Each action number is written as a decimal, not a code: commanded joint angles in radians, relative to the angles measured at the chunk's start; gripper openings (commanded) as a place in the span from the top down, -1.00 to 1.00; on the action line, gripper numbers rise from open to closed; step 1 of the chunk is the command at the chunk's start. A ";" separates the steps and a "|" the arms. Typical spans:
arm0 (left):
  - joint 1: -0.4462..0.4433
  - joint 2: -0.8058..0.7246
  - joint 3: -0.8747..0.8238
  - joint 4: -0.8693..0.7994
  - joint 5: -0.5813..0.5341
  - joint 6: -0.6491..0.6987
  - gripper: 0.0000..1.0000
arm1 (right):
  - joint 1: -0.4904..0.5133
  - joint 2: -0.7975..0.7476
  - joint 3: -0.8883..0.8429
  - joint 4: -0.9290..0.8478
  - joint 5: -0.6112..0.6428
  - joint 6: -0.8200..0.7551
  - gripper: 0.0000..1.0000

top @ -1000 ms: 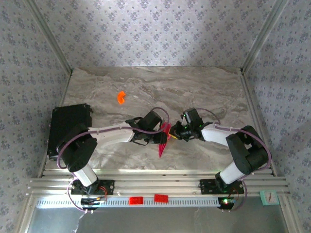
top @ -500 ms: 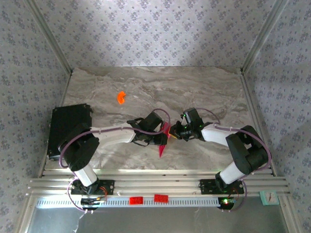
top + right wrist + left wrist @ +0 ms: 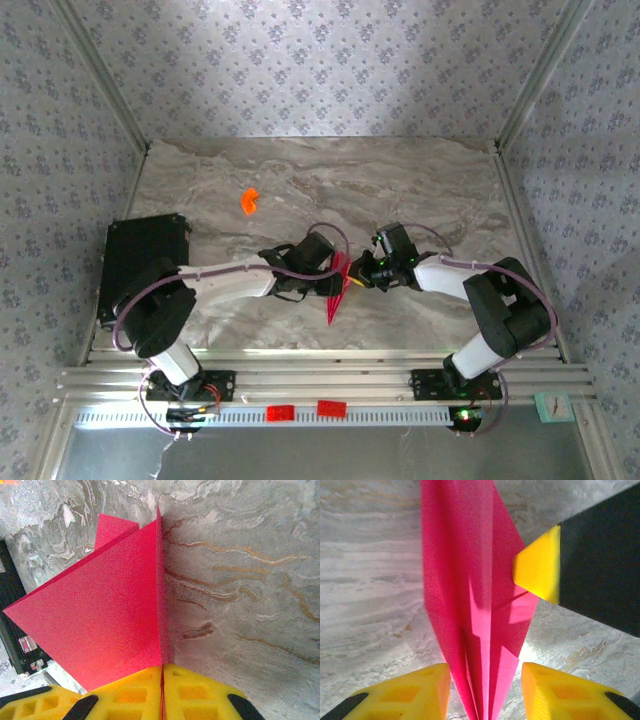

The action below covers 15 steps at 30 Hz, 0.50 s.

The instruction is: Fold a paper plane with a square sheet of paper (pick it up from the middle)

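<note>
Holding step, late folding: paper plane (image 3: 337,288), over the desk (image 3: 420,180) between both arms, right tool (image 3: 162,682) clamped shut on its folded edge, left tool (image 3: 485,685) partly open astride its layers, gripping nothing; next move probably calls for a careful crease-pressing pinch.

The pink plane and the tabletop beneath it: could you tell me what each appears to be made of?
The paper plane: thin matte paper, judging by its sharp creases and the light glowing through its layers. The tabletop: looks like grey veined marble with a smooth finish, though it may be a printed laminate.
</note>
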 commanded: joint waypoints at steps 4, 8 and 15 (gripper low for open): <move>-0.011 -0.013 0.004 -0.014 -0.018 0.002 0.13 | -0.011 -0.002 -0.015 -0.016 -0.006 0.003 0.79; -0.011 -0.008 0.009 0.007 0.009 0.003 0.16 | -0.012 -0.002 -0.013 -0.026 -0.006 0.001 0.79; -0.013 0.019 0.025 0.020 0.054 0.012 0.20 | -0.013 -0.003 -0.011 -0.028 -0.006 0.001 0.78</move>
